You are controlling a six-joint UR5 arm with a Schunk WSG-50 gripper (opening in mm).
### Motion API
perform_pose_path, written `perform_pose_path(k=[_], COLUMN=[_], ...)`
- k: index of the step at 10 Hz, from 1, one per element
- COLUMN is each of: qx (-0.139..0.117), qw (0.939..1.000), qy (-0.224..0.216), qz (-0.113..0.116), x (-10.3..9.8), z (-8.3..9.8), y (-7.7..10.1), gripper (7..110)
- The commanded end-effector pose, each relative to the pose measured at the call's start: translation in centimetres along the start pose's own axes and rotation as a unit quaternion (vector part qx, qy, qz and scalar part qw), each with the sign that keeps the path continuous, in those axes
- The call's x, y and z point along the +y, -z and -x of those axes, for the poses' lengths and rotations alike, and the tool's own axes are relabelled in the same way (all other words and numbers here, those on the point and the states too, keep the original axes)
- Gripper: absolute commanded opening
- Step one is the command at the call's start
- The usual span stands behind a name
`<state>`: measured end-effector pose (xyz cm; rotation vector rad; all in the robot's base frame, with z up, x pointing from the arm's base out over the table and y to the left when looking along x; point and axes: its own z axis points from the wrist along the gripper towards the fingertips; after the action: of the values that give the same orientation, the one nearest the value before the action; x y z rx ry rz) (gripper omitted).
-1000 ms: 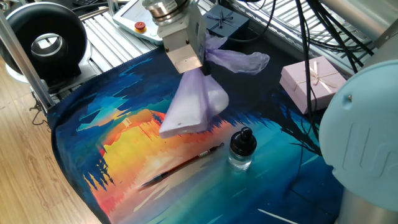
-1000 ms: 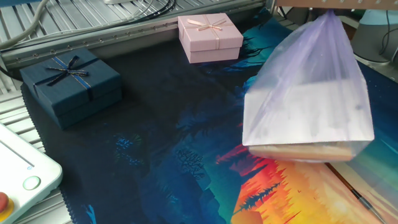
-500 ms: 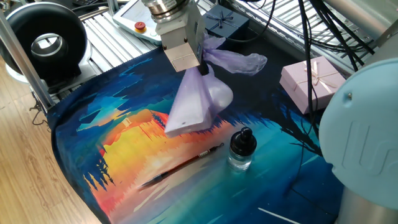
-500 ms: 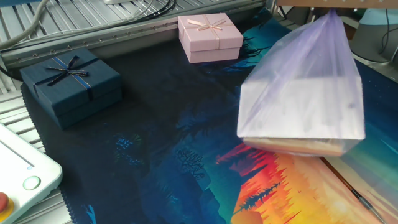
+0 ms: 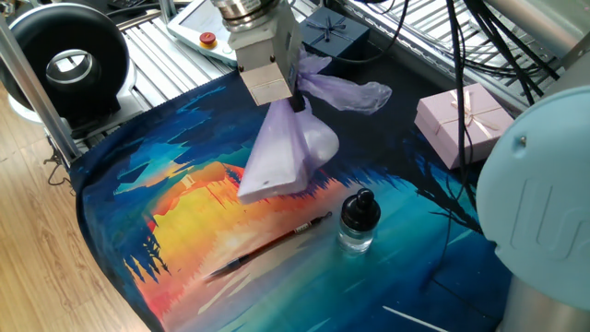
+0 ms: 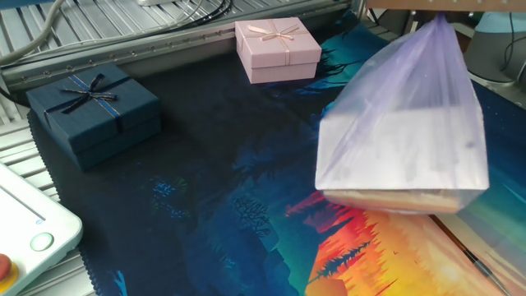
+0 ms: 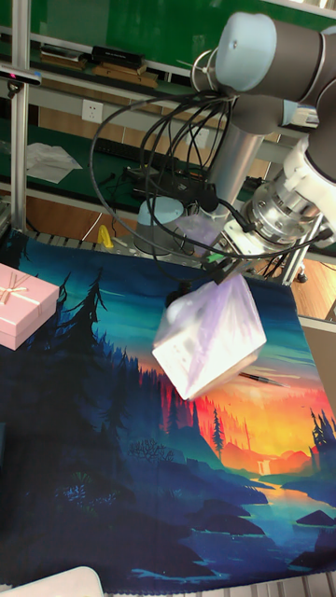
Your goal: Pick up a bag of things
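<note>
Counts around the painted cloth (image 5: 184,198): one lilac bag (image 5: 286,152), two gift boxes, pink (image 5: 461,122) and navy (image 6: 92,107), one ink bottle (image 5: 357,221), one thin brush (image 5: 272,242), one black round fan (image 5: 69,65).

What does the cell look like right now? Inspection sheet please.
Surface: printed sunset-and-forest cloth mat covering the table.
Job's things: thin pale-lilac plastic bag with a whitish block inside, hanging off the mat, tilted.
Clutter: pink ribboned gift box; dark navy gift box; small glass bottle with black cap; thin dark brush lying on the mat.
Grippers: gripper shut on the bag's knotted top.
Cables: black cable bundle looping from the arm.
Surroundings: white pendant with red button; black round fan; metal slat frame.
</note>
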<state>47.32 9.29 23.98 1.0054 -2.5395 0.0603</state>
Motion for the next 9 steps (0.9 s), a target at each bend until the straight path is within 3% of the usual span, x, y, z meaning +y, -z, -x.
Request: perform_pose_path(k=[1, 9], qx=[-0.047, -0.053], qw=[0.9984, 0.9979], qy=[-0.020, -0.026], qz=[0.023, 0.027], x=[0.7, -1.3], z=[2.1, 1.2], y=[0.5, 2.1], gripper=[7, 7])
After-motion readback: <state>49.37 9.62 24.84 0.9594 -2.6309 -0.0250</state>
